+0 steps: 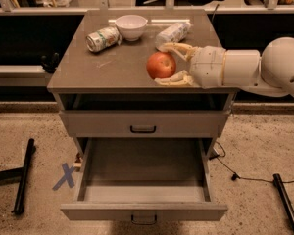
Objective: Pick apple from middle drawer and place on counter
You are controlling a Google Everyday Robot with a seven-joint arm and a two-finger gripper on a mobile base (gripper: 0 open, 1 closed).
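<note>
Reaching in from the right with the gripper [164, 64], fingers clamped on the apple [161, 65], one on its far side, one on its near side. Holding the apple low over the front right of the counter [112, 62], near a lying bottle [172, 33]; unable to tell whether touching the slab. Seeing the middle drawer [143, 212] standing open below. Judging the apple firm, smooth, moderately heavy, prone to rolling and bruising; gripping best across the widest girth.

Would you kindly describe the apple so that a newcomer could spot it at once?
Find the grey-brown counter above the open middle drawer. Over its front right part, the pincer reaching in from the right is shut on the apple. It is the only round red-orange thing there; the white bowl, can and bottle behind it are pale.
</note>
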